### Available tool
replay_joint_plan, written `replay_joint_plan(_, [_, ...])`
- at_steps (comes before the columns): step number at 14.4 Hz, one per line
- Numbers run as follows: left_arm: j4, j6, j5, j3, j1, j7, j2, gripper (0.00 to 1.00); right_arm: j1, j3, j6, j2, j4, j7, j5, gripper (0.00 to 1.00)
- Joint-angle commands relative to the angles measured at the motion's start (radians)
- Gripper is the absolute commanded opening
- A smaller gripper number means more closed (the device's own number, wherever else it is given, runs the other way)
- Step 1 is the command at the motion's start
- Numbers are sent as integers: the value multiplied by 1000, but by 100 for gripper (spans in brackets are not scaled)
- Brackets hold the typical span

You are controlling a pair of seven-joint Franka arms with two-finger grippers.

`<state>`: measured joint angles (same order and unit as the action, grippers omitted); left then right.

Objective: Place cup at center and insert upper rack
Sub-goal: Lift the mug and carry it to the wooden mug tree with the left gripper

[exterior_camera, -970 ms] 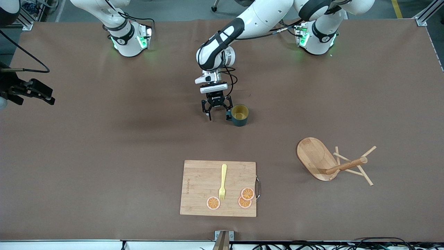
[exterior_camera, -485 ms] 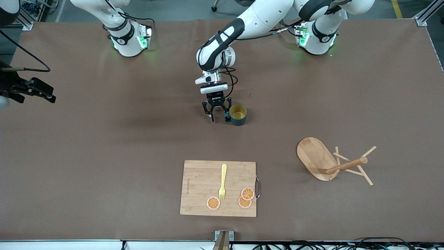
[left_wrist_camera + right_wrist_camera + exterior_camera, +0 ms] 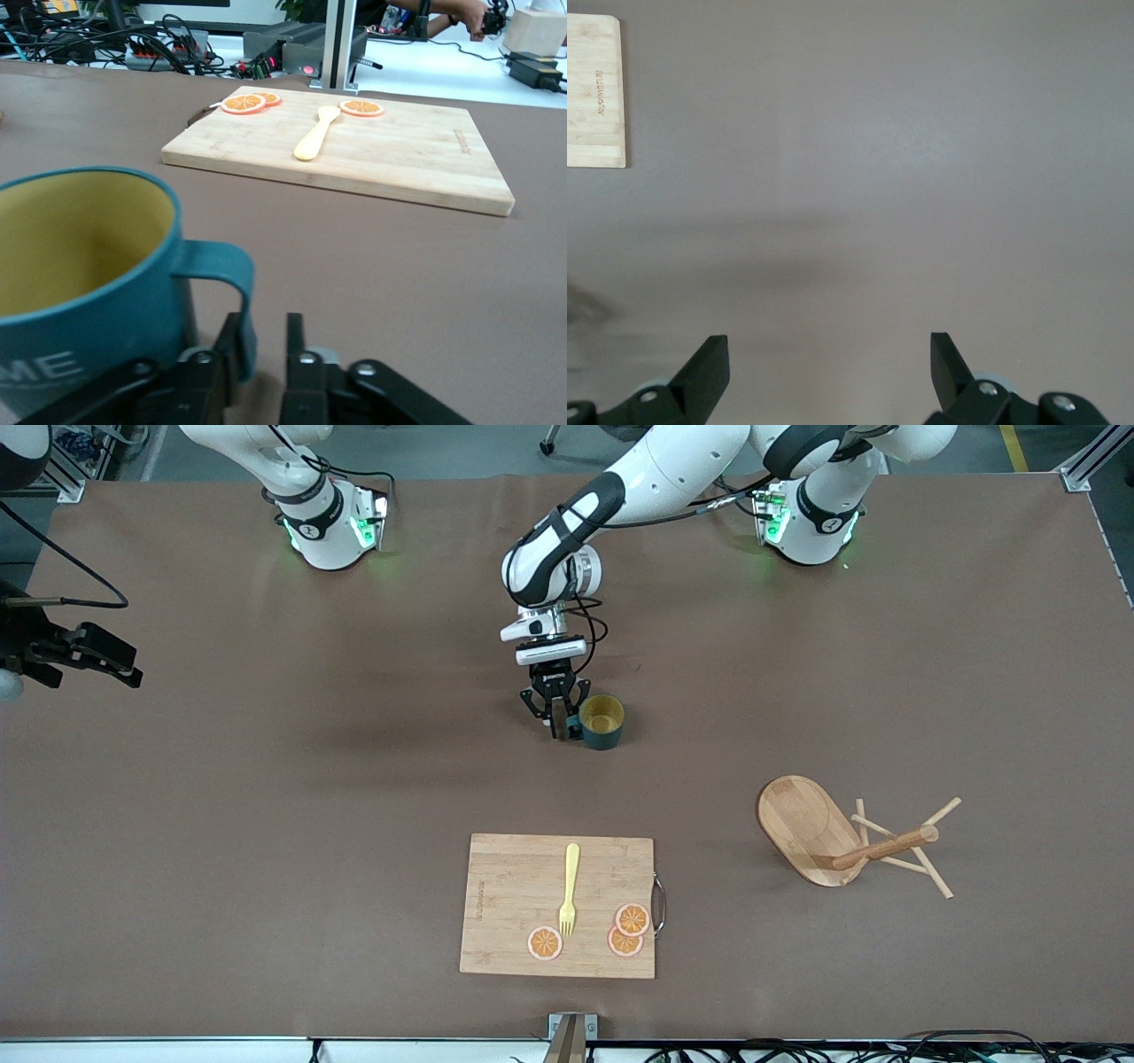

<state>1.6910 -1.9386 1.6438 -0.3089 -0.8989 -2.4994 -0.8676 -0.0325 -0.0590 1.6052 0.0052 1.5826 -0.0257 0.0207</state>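
The dark teal cup (image 3: 602,722) with a yellow inside stands upright mid-table; the left wrist view shows it (image 3: 89,266) close up. My left gripper (image 3: 560,731) is down at its handle, and its fingers (image 3: 264,323) are still closing around the handle, which lies against one finger. The wooden upper rack (image 3: 833,833) lies tipped on its side toward the left arm's end, nearer the camera than the cup. My right gripper (image 3: 115,673) hangs open over the right arm's end of the table, with nothing between its fingers (image 3: 830,345).
A wooden cutting board (image 3: 558,903) with a yellow fork (image 3: 569,890) and three orange slices (image 3: 625,930) lies near the front edge, nearer the camera than the cup. It also appears as the board (image 3: 354,146) in the left wrist view, and a corner of the board (image 3: 594,88) in the right.
The left gripper's fingers went from wide open to about a third open, still closing around the cup's handle. The cup shifted slightly toward the right arm's end. The right arm barely moved.
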Motion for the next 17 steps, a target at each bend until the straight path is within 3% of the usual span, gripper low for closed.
replay_joint_plan(1, [-20, 24, 14, 7, -14, -42, -10, 4, 14, 13, 1, -30, 25, -8, 16, 100])
replay_joint_plan(9, [-45, 23, -56, -4, 0, -29, 50, 0, 13, 15, 1, -30, 25, -7, 16, 100])
replay_joint_plan(17, [-189, 6, -517, -7, 60, 382, 197, 0, 13, 15, -2, -30, 25, -2, 16, 100])
